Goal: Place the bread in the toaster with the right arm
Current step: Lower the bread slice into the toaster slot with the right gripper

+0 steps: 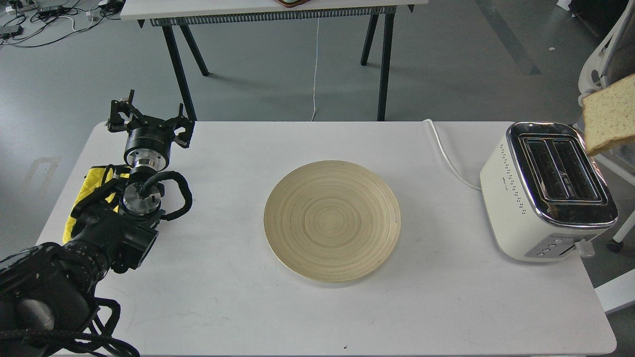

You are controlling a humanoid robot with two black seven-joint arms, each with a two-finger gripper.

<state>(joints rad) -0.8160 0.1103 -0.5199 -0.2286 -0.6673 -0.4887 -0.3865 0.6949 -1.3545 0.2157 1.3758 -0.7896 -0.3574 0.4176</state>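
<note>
The bread (611, 118), a pale tan slice with a brown crust, hangs in the air at the right edge of the head view, above and to the right of the toaster (501, 198). The cream-white toaster stands at the table's right end, and its chrome top and two black slots are empty. My right arm and its gripper are out of view past the right edge. My left gripper (149, 115) is open and empty at the table's far left.
A round wooden plate (332, 220) lies empty mid-table on the white table (248, 307). The toaster's white cord (446, 153) runs to the far edge. A yellow cloth (92, 181) lies under my left arm. A white chair (603, 59) stands beyond the toaster.
</note>
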